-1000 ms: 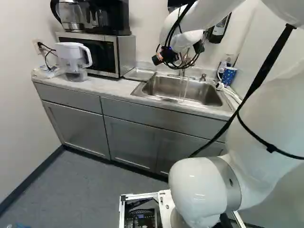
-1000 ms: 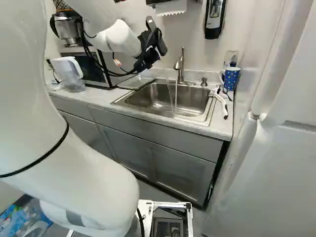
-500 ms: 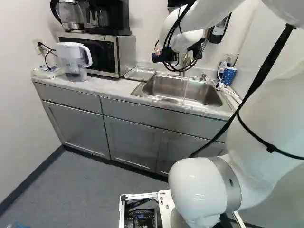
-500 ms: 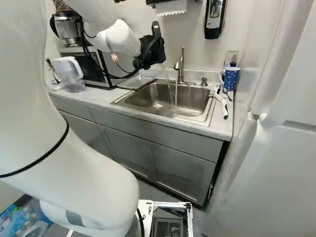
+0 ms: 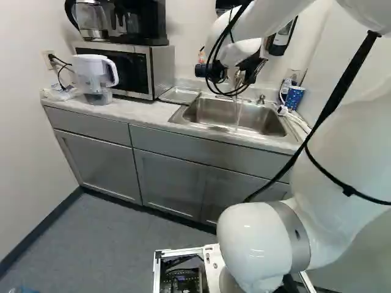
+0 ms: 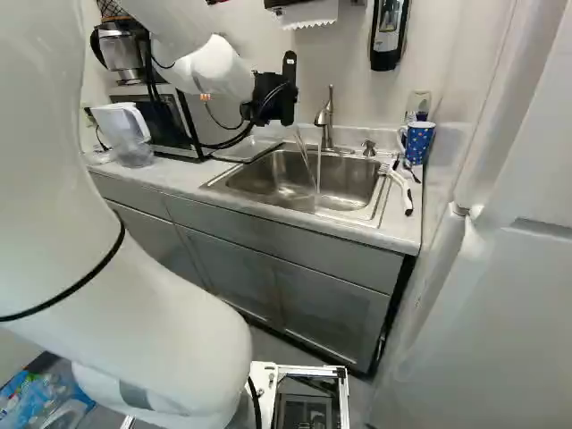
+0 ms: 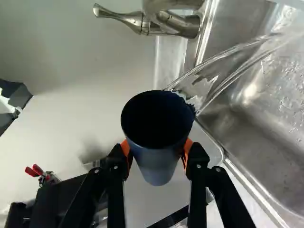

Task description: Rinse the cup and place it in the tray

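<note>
My gripper [image 6: 275, 98] hangs over the sink's left part in the right base view. In the wrist view the gripper [image 7: 156, 151] is shut on a dark blue cup [image 7: 156, 164], an orange pad pressed to either side. The cup's dark mouth faces the camera, and water runs between its rim and the sink [image 7: 247, 107]. Whether liquid stays inside cannot be told. In both base views the cup is hidden or too indistinct to make out. A shallow metal tray [image 5: 179, 95] lies on the counter between microwave and sink.
The faucet [image 6: 327, 121] rises behind the sink, with water falling into the basin. A patterned blue cup [image 6: 418, 143] and a white-handled brush [image 6: 399, 186] sit at the counter's right end. Left stand a microwave [image 5: 137, 70] and a white pitcher [image 5: 93, 76].
The gripper has rotated about the wrist and shifted slightly, with the cup held in it. The water's path near it has changed. The base has not moved.
</note>
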Motion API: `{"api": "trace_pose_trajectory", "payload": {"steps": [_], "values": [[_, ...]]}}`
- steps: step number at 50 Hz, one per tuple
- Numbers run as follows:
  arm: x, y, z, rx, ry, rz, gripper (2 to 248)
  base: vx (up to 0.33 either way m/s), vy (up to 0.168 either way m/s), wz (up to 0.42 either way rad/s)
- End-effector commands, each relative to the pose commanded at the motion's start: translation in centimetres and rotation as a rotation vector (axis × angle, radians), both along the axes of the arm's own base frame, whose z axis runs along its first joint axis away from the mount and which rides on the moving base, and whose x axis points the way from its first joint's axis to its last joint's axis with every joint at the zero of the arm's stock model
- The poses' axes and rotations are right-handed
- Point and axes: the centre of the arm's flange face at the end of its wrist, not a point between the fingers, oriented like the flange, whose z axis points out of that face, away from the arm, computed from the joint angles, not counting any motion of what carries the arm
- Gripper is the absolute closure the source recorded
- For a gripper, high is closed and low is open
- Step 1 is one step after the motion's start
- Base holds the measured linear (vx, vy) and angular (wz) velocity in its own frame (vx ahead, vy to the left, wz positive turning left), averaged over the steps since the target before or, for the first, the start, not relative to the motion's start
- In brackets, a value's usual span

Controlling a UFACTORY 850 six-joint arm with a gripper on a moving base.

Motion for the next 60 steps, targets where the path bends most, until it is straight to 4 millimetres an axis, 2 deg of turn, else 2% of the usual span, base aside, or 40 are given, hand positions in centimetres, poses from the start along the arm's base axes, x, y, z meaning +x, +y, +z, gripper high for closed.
{"api": "trace_pose_trajectory", "payload": {"steps": [5,60], "values": [[0.00,0.00,0.00,0.049,-0.001,-0.019,128,0.000,0.000,0.000],[0.00,0.00,0.00,0.049,-0.001,-0.019,128,0.000,0.000,0.000]]}}
